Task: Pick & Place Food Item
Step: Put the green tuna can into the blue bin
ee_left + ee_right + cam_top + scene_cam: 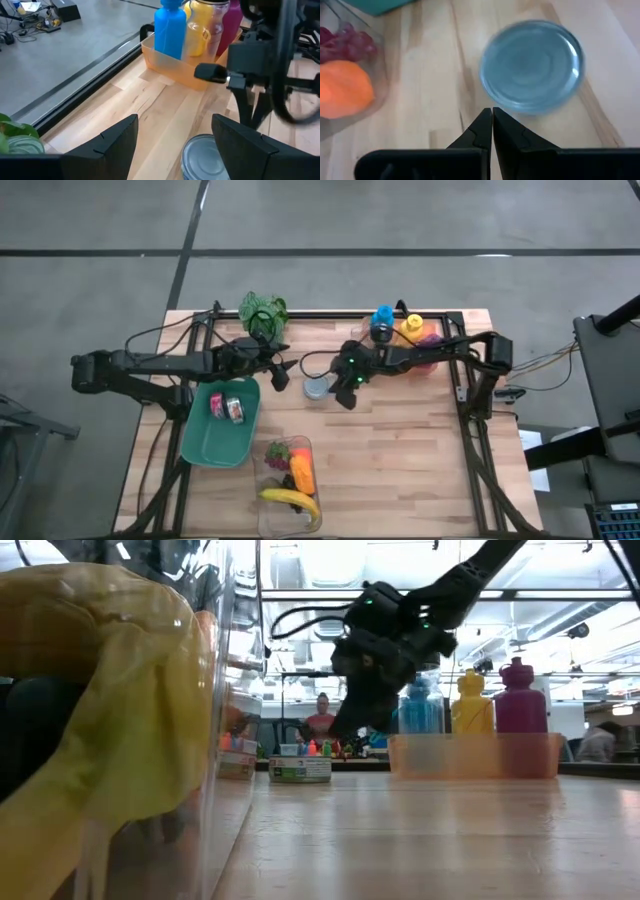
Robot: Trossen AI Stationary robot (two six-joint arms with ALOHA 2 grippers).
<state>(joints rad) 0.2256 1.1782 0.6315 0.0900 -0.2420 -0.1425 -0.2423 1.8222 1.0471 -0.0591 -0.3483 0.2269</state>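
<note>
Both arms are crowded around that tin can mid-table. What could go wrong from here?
1. The left pincer is open beside the tin can, with the shut right pincer just on its other side. Closing in on the can may bring the arms into collision.
2. The right pincer's tips sit close to the can; a small sweep might knock it.
3. The bottle bin lies right behind the right arm, so a backward swing could clip it.
</note>
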